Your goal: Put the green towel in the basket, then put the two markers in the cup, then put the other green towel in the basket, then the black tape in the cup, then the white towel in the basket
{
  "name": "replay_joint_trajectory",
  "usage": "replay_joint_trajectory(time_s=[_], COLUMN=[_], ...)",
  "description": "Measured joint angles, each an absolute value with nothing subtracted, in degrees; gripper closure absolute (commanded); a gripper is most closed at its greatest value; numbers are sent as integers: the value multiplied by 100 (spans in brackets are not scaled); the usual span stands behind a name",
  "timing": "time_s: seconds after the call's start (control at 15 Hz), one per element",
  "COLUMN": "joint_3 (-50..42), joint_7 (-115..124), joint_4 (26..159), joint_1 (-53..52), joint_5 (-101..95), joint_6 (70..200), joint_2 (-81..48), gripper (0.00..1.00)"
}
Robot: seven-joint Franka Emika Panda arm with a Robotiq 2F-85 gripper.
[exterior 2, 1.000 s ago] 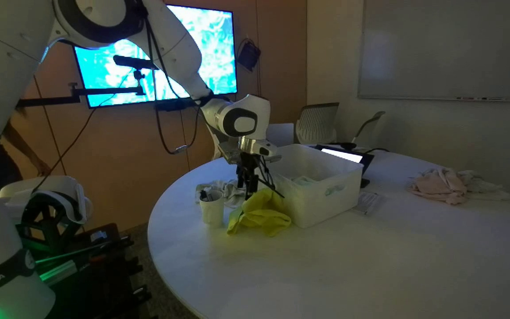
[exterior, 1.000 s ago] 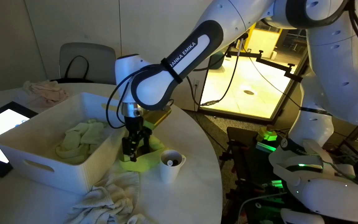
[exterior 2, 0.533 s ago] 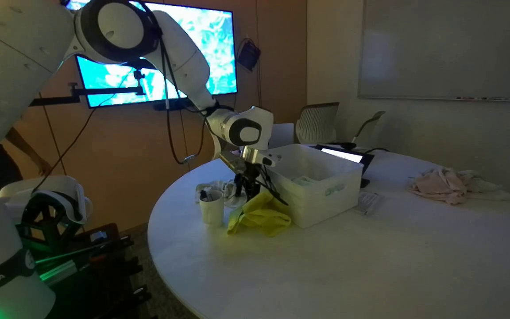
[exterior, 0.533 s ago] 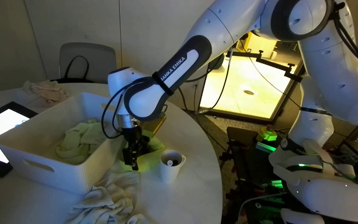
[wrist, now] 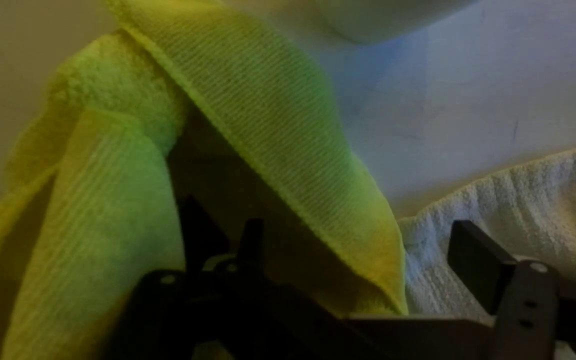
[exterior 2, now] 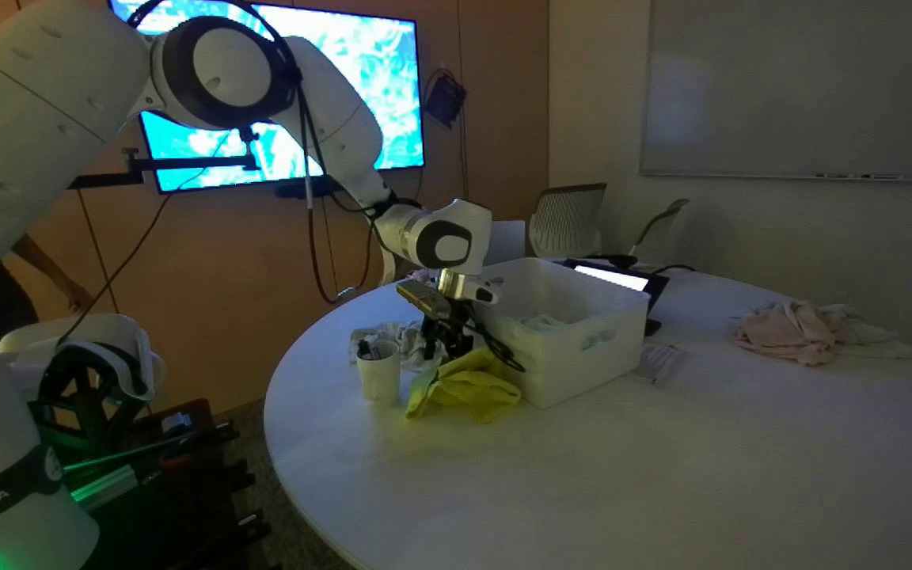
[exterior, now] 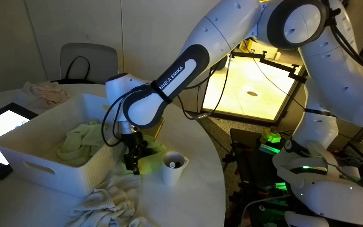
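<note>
The claw (wrist: 340, 245), jaws spread wide and unclenched, hung low at the green towel (wrist: 268, 110), which lay on the table (exterior 2: 622, 475) between cup (exterior 2: 381, 380) and basket (exterior 2: 575, 364), a fold of it running between the fingers (wrist: 475, 265) and the white towel (wrist: 528, 205) showing behind one of them. In an exterior view the arm (exterior: 214, 41) read "RANKA EMIKA", the lettering starting at a black band (exterior: 161, 92); its base (exterior 2: 24, 522), in an exterior view, read "EMIKA".
</note>
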State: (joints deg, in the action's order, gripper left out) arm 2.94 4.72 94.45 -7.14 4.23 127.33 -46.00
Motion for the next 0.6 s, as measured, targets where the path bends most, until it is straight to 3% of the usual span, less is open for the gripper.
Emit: replay_joint_trajectory(time_s=[0.47, 0.6], joint_3=[294, 294], joint_7=[377, 375], joint_4=[9411, 9411], joint_1=[-715, -716], joint_5=[356, 356], joint_6=[12733, 12741], joint_2=[-4669, -4653], gripper=[87, 93])
